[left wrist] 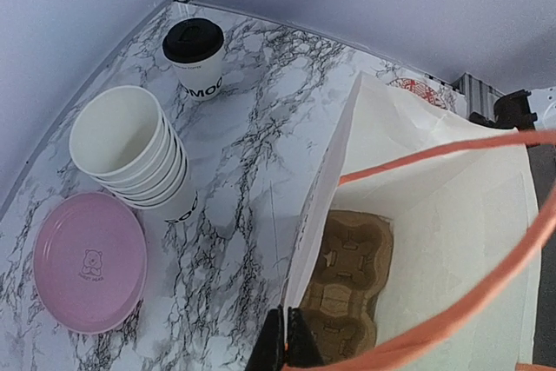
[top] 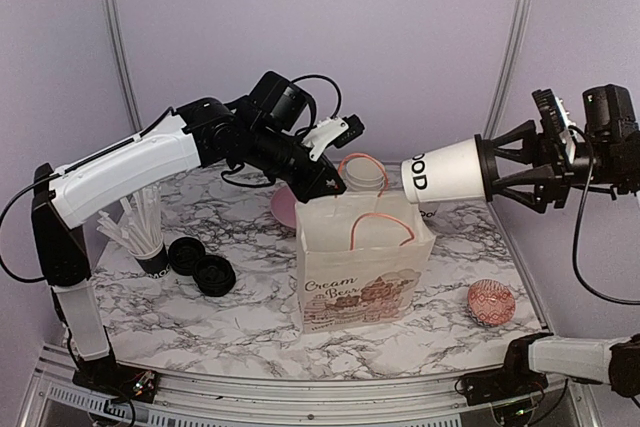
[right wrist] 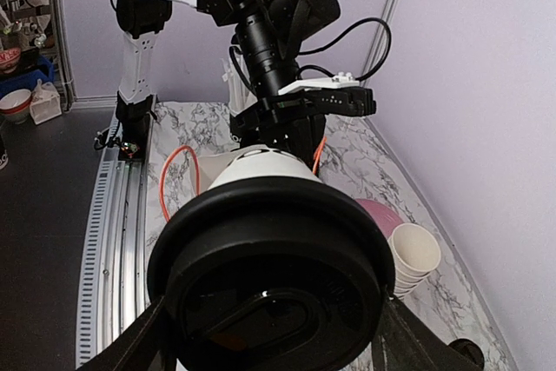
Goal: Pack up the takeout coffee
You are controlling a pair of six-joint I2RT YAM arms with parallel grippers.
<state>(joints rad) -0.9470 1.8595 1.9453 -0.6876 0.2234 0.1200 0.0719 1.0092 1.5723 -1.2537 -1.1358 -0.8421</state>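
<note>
My right gripper [top: 492,173] is shut on a takeout coffee cup [top: 447,173], white with a black lid. It holds the cup on its side in the air, base towards the white paper bag [top: 365,267], above and right of the bag's mouth. In the right wrist view the black lid [right wrist: 269,275] fills the frame between my fingers [right wrist: 143,347]. My left gripper [top: 325,183] is shut on the bag's rim [left wrist: 326,175], holding it open. A brown cup carrier [left wrist: 352,275] lies inside. A second lidded coffee cup [left wrist: 193,54] stands at the far corner of the table.
A stack of empty white cups [left wrist: 130,145] and a pink plate [left wrist: 87,262] sit behind the bag. A cup of wrapped straws [top: 148,242] and two loose black lids [top: 202,265] are at the left. A red patterned round thing [top: 490,302] lies at the right front.
</note>
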